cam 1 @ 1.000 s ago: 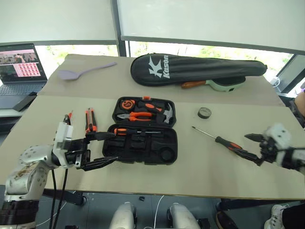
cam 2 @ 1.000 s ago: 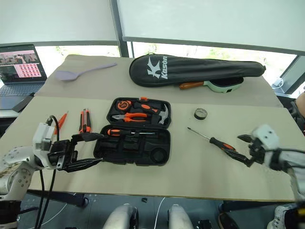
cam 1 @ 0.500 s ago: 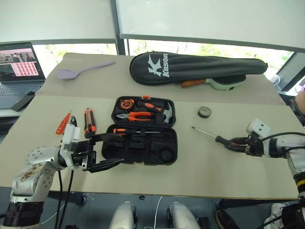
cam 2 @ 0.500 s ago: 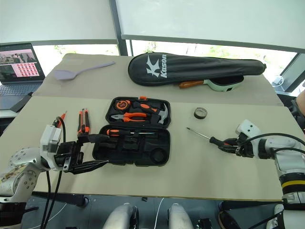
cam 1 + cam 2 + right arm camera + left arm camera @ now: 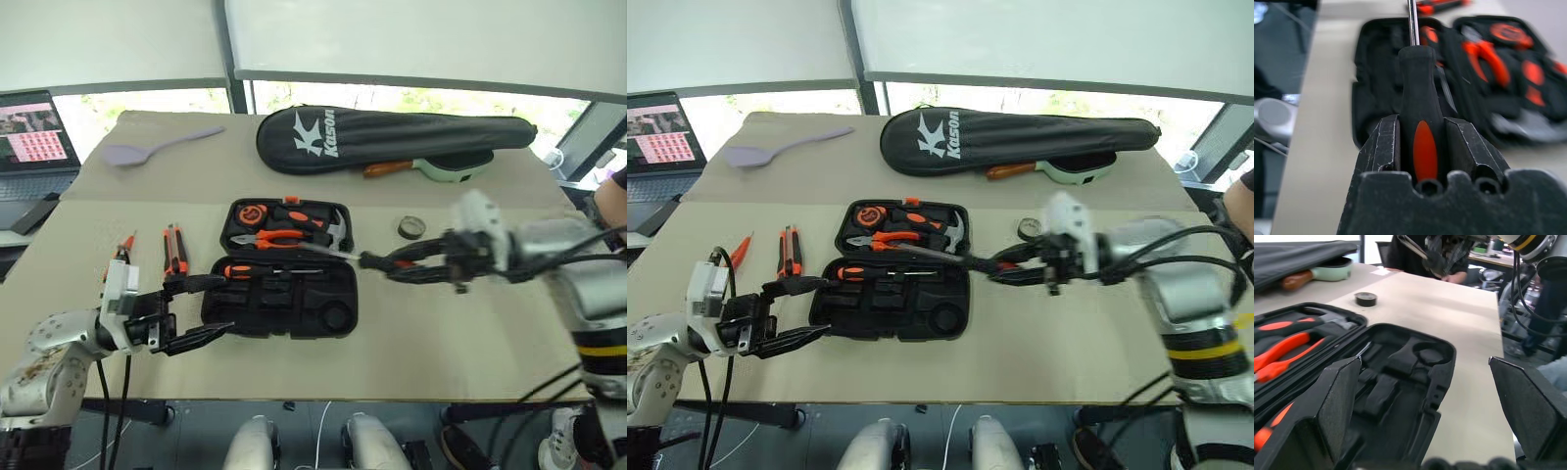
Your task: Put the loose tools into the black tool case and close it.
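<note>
A beige table [image 5: 441, 323] is spread with the tools. The long black racket bag [image 5: 392, 142] is laid across its far side, with the lilac spatula [image 5: 147, 149] off to the left.

The black tool case [image 5: 284, 266] is seen lying open at the middle of the table, pliers and hammer seated in its far half and one screwdriver [image 5: 260, 270] already lodged in the near half.

The right gripper [image 5: 411, 262] is held above the table just right of the case. Its fingers are clamped on the handle of a black-and-orange screwdriver [image 5: 377, 260]; the steel shaft is pointed leftward over the case's right edge.

The left gripper [image 5: 201, 308] is held at the case's near left corner, its fingers spread wide with nothing between them.

The utility knife [image 5: 175, 252] and the orange tester pen [image 5: 123, 246] are left on the table beyond the left gripper, apart from the case. The small tape roll [image 5: 410, 227] is found behind the right gripper.
</note>
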`<act>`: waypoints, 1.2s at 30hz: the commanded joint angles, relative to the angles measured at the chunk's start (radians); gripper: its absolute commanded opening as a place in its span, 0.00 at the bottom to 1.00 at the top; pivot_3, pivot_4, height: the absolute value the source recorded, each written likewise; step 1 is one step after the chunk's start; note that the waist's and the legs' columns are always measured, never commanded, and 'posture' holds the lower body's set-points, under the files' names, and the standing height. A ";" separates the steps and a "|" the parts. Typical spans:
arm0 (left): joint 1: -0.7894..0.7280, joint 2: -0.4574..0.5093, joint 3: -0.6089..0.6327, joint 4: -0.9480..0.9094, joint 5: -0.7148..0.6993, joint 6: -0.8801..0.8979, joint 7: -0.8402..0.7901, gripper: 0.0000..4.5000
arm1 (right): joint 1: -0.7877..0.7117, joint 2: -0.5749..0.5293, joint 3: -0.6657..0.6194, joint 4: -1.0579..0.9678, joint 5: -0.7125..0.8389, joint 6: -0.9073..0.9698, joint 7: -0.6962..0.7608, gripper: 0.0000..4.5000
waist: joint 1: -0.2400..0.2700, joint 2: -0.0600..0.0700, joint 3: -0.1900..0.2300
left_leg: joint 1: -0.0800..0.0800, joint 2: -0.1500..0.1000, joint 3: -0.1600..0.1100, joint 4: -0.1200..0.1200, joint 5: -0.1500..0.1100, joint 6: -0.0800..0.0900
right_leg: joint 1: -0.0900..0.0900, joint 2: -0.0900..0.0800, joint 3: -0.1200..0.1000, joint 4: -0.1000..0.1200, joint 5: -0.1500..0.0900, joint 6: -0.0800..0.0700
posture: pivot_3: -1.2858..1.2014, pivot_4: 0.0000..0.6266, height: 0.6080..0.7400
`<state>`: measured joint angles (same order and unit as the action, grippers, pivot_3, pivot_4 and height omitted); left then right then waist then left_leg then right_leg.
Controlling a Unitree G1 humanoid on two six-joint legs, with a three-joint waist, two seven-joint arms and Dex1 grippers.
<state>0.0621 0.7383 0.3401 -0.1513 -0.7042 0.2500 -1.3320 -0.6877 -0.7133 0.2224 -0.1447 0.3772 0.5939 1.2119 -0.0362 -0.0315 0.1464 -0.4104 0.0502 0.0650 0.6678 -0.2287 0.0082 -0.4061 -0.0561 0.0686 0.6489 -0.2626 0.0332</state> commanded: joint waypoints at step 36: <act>0.106 -0.018 0.060 -0.142 -0.012 -0.012 0.135 1.00 | -0.134 0.232 0.133 0.174 -0.159 -0.036 -0.017 0.76 | 0.022 -0.002 0.000 | -0.015 -0.001 0.004 0.007 0.000 0.000 | -0.015 0.000 -0.003 0.008 0.001 0.001 | 0.52 0.24 1.00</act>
<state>0.1655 0.7183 0.3749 -0.2836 -0.7091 0.2607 -1.1902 -0.8469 -0.5136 0.3745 0.0452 0.1881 0.6055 1.2162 -0.0147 -0.0331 0.1464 -0.4254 0.0492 0.0690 0.6749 -0.2284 0.0079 -0.4208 -0.0560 0.0659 0.6572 -0.2620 0.0337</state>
